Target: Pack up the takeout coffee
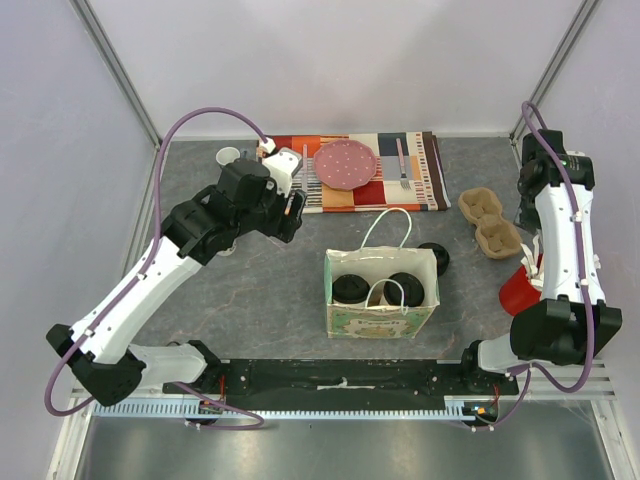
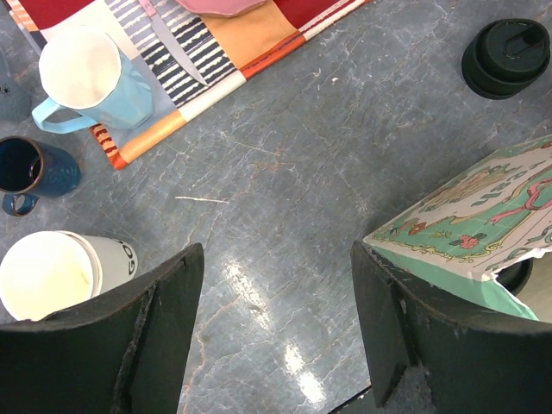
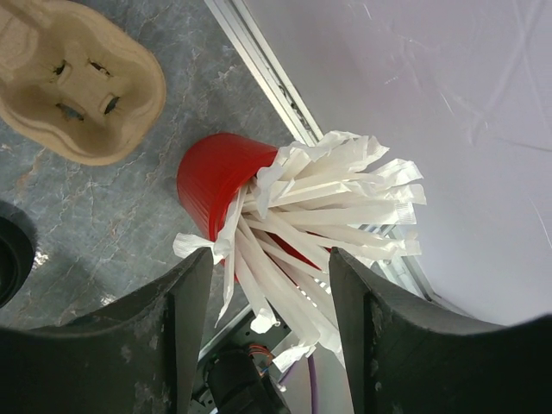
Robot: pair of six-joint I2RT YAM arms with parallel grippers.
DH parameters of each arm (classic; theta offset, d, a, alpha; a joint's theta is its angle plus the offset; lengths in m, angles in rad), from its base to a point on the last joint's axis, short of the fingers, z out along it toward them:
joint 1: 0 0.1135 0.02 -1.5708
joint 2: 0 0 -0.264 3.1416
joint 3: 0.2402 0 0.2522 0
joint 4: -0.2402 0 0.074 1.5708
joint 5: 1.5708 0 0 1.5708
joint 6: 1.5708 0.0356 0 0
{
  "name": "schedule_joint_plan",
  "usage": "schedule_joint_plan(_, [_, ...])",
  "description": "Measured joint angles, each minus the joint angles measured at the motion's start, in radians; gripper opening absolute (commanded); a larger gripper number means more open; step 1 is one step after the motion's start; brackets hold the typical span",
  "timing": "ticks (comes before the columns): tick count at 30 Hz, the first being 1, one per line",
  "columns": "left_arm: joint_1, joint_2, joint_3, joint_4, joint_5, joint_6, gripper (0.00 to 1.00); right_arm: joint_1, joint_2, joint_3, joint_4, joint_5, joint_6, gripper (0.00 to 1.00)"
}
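Both grippers open over the grey table, nothing held.
The left gripper [image 2: 276, 259] half hides a lidless paper cup [image 2: 52, 272], cutting off its print; the arm covers that cup from above. Two black lids [image 1: 350, 288] show inside the paper bag [image 1: 380, 318], whatever is beneath them unseen. The right gripper [image 3: 269, 259] hangs above wrapped straws [image 3: 328, 198]. The table [image 1: 250, 290] is marbled grey, the walls [image 1: 300, 60] pale.

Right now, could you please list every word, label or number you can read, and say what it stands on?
"GO": dark letters on the side of the tall cream-white paper cup; the rest is hidden.
Green-printed white paper bag: decorated, but any lettering is too blurred to read.
No other text is visible.
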Motion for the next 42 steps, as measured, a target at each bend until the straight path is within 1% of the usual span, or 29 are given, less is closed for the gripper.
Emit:
schedule_joint_plan(8, [0.000,-0.001,-0.023,0.000,0.000,0.000,0.75,-0.004,0.000,-0.002,0.000,0.021,0.002,0.60])
schedule_joint_plan(17, [0.000,-0.025,-0.084,0.003,0.000,0.000,0.75,-0.010,0.000,-0.005,0.003,0.025,-0.006,0.59])
schedule_joint_plan(24, [0.000,-0.042,-0.134,0.002,0.001,0.000,0.75,-0.019,-0.023,-0.008,0.029,0.018,-0.051,0.59])
schedule_joint_plan(27, [0.000,-0.056,-0.153,0.013,0.001,0.000,0.75,-0.024,-0.041,-0.013,0.040,0.030,-0.080,0.56])
schedule_joint_plan(29, [0.002,-0.074,-0.170,0.024,0.001,0.000,0.75,-0.029,-0.050,-0.020,0.050,0.022,-0.093,0.59])
schedule_joint_plan(34, [0.023,-0.129,-0.215,0.052,0.002,0.000,0.75,-0.035,-0.065,-0.032,0.056,-0.104,-0.122,0.60])
schedule_joint_plan(38, [0.035,-0.156,-0.225,0.053,0.006,0.000,0.75,-0.034,-0.070,0.022,0.046,-0.185,-0.125,0.60])
schedule_joint_plan(41, [0.037,-0.167,-0.225,0.055,0.020,-0.001,0.75,-0.035,-0.100,0.047,0.049,-0.233,-0.126,0.51])
schedule_joint_plan(42, [0.037,-0.168,-0.225,0.056,0.024,-0.001,0.75,-0.035,-0.115,0.045,0.045,-0.246,-0.123,0.49])
